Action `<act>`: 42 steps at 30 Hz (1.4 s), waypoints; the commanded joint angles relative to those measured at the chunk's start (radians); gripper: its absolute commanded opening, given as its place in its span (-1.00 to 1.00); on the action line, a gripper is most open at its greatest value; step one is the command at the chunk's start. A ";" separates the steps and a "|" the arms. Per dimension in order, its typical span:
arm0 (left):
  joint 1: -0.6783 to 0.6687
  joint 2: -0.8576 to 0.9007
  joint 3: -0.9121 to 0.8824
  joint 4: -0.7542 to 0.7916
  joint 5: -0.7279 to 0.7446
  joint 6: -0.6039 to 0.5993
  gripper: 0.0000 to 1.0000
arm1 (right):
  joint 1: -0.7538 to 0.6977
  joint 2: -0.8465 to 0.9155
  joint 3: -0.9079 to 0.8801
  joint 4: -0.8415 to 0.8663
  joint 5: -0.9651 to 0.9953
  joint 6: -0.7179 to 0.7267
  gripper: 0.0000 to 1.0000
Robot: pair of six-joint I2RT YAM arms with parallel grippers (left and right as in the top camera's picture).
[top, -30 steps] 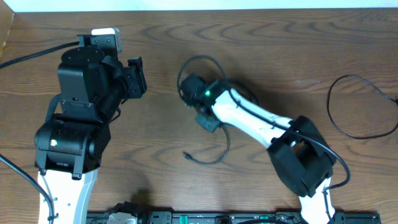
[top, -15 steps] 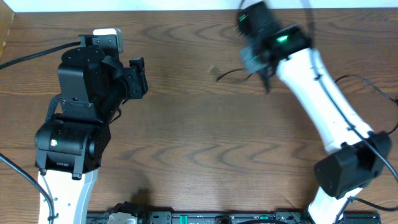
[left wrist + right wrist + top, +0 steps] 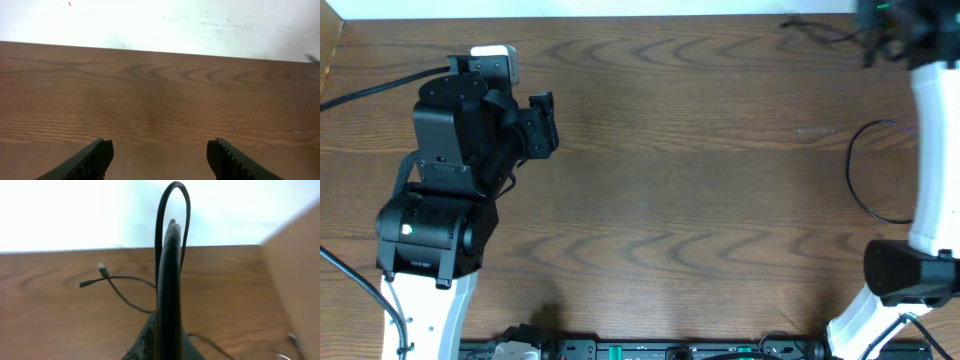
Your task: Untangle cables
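My right gripper (image 3: 880,22) is at the table's far right corner, shut on a thin black cable (image 3: 817,31) whose ends trail to the left of it. In the right wrist view the shut fingers (image 3: 170,230) show edge-on. The black cable (image 3: 172,200) loops over their tip, and its plug ends (image 3: 102,270) hang above the wood. A second thin black cable (image 3: 857,185) lies in a loop at the right edge. No white cable is in view. My left gripper (image 3: 542,120) is open and empty above bare wood, as the left wrist view (image 3: 160,152) also shows.
The table's far edge meets a white wall (image 3: 160,25). A light wooden panel (image 3: 300,270) stands at the right of the right wrist view. The thick black arm cable (image 3: 370,88) runs off the left side. A rail with equipment (image 3: 650,350) lines the front edge.
My right arm has swung from the table's middle to the far right corner, carrying the black cable off the wood. The left arm has not moved.
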 commanded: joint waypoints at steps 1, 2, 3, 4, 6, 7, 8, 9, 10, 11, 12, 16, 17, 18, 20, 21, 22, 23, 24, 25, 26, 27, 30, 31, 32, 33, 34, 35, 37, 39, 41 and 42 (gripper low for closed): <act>0.003 -0.006 -0.003 0.002 0.001 0.007 0.30 | -0.088 -0.029 0.038 -0.003 0.002 0.000 -0.98; 0.003 -0.006 -0.003 0.002 0.002 0.010 0.30 | -0.119 -0.029 0.038 -0.003 -0.014 0.000 -0.98; 0.003 -0.006 -0.003 0.002 0.002 0.010 0.30 | -0.150 -0.026 0.038 -0.003 -0.031 0.000 -0.98; 0.002 -0.006 -0.003 0.002 0.002 0.010 0.30 | -0.180 -0.021 0.038 -0.001 -0.051 -0.001 -0.98; 0.003 -0.006 -0.003 0.006 0.002 0.010 0.30 | -0.235 -0.002 0.038 0.008 -0.084 0.002 -0.98; 0.002 -0.006 -0.003 0.009 0.002 0.010 0.30 | -0.255 0.008 0.038 0.016 -0.095 0.009 -0.98; 0.002 -0.006 -0.003 0.012 0.002 0.010 0.30 | -0.280 0.026 0.038 0.030 -0.114 0.018 -0.98; 0.002 -0.006 -0.003 0.013 0.002 0.010 0.30 | -0.295 0.040 0.038 0.040 -0.124 0.024 -0.99; 0.002 -0.007 -0.003 0.016 0.002 0.010 0.30 | -0.309 0.058 0.038 0.051 -0.128 0.034 -0.99; 0.002 -0.007 -0.003 0.017 0.002 0.010 0.30 | -0.324 0.080 0.038 0.064 -0.127 0.043 -0.98; 0.002 -0.007 -0.003 0.016 0.002 0.010 0.30 | -0.334 0.097 0.038 0.071 -0.126 0.045 -0.98; 0.002 -0.011 -0.003 0.000 0.002 0.009 0.30 | -0.360 0.196 0.038 0.110 0.068 0.112 -0.98; 0.002 -0.013 -0.003 -0.004 0.002 0.009 0.30 | -0.363 0.209 0.038 0.120 0.078 0.111 -0.98; 0.002 -0.016 -0.003 -0.010 0.002 0.009 0.30 | -0.366 0.228 0.038 0.133 0.089 0.111 -0.98; 0.002 -0.026 -0.003 -0.011 0.003 0.009 0.30 | -0.376 0.257 0.038 0.156 0.101 0.111 -0.98; 0.002 -0.032 -0.003 -0.010 0.011 0.009 0.30 | -0.382 0.272 0.038 0.167 0.128 0.111 -0.98; 0.002 -0.039 -0.003 -0.006 0.027 0.010 0.30 | -0.387 0.287 0.038 0.176 0.166 0.112 -0.98; 0.002 -0.047 -0.003 -0.002 0.041 0.010 0.30 | -0.392 0.298 0.038 0.182 0.198 0.112 -0.98; 0.002 -0.056 -0.003 0.001 0.050 0.010 0.30 | -0.398 0.310 0.038 0.191 0.245 0.122 -0.98; 0.002 -0.063 -0.003 0.002 0.052 0.010 0.30 | -0.407 0.320 0.038 0.195 0.284 0.140 -0.98; 0.002 -0.073 -0.003 0.002 0.053 0.010 0.30 | -0.418 0.330 0.038 0.199 0.299 0.146 -0.98; 0.002 -0.082 -0.003 0.000 0.054 0.009 0.30 | -0.431 0.335 0.038 0.200 0.303 0.148 -0.97; 0.002 -0.109 -0.003 -0.003 0.055 0.009 0.29 | -0.486 0.359 0.038 0.202 0.317 0.182 -0.97; 0.002 -0.115 -0.003 -0.003 0.058 0.010 0.30 | -0.504 0.364 0.038 0.201 0.291 0.183 -0.97; 0.002 -0.121 -0.003 -0.003 0.063 0.009 0.30 | -0.519 0.370 0.038 0.197 0.266 0.192 -0.97; 0.002 -0.127 -0.003 -0.002 0.073 0.010 0.30 | -0.535 0.378 0.038 0.196 0.231 0.194 -0.97; 0.002 -0.130 -0.003 0.000 0.081 0.009 0.29 | -0.550 0.383 0.038 0.193 0.204 0.195 -0.97; 0.002 -0.133 -0.003 0.001 0.081 0.009 0.30 | -0.560 0.391 0.038 0.192 0.182 0.194 -0.98; 0.002 -0.134 -0.003 0.001 0.080 0.010 0.29 | -0.572 0.398 0.038 0.190 0.131 0.194 -0.97; 0.002 -0.131 -0.003 -0.001 0.080 0.010 0.30 | -0.575 0.404 0.038 0.189 0.106 0.190 -0.97; 0.002 -0.131 -0.003 -0.003 0.081 0.010 0.29 | -0.574 0.409 0.038 0.192 0.085 0.165 -0.97; 0.002 -0.131 -0.003 -0.003 0.081 0.010 0.30 | -0.573 0.409 0.038 0.193 0.056 0.151 -0.97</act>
